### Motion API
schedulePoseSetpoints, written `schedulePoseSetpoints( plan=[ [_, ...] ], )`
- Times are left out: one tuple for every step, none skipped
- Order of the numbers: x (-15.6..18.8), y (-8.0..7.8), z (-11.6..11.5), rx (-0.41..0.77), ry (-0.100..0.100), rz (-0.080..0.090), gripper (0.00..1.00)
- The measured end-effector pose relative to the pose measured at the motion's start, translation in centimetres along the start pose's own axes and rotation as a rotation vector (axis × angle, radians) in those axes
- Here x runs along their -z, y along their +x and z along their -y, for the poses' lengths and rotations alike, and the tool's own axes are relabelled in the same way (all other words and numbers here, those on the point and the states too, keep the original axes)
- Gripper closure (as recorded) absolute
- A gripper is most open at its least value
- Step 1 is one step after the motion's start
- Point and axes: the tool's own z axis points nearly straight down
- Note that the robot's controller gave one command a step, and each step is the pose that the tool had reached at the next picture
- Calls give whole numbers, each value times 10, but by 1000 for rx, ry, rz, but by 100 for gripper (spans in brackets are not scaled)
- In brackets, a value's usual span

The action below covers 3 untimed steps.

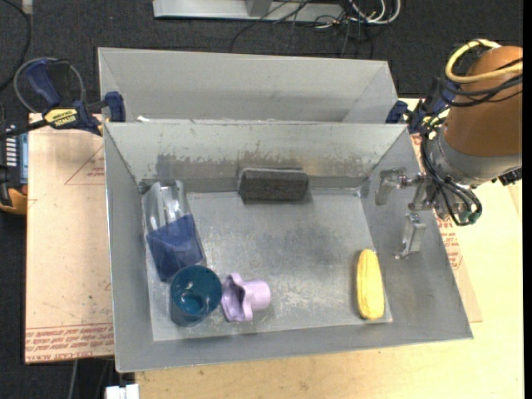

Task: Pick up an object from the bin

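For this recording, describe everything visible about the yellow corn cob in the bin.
The yellow corn cob looks like a plastic toy, with rows of kernel bumps and rounded ends. It lies flat on the bin floor near the right wall, its length running toward the front. Nothing but the floor touches it.

1. the bin (249, 144) fills the middle of the frame, its walls sloping down to a flat floor.
2. the arm (485, 110), under an orange cover, comes in from the upper right.
3. the gripper (407, 238) hangs against the bin's right wall, just up and right of the corn, apart from it.
4. the yellow corn (370, 283) lies upright in the frame at the lower right of the floor.
5. a dark block (273, 185) sits against the far wall, top centre.
6. at the lower left a blue cup (195, 293) touches a purple toy (245, 298).
7. above the cup, a blue pouch (173, 243) with a clear top leans on the left wall.
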Motion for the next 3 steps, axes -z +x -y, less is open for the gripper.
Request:
schedulePoseSetpoints(
  plan=[
    [5,-2,-1,4,2,8,0],
    [-107,25,17,534,4,11,0],
    [-62,29,19,456,5,16,0]
  ],
)
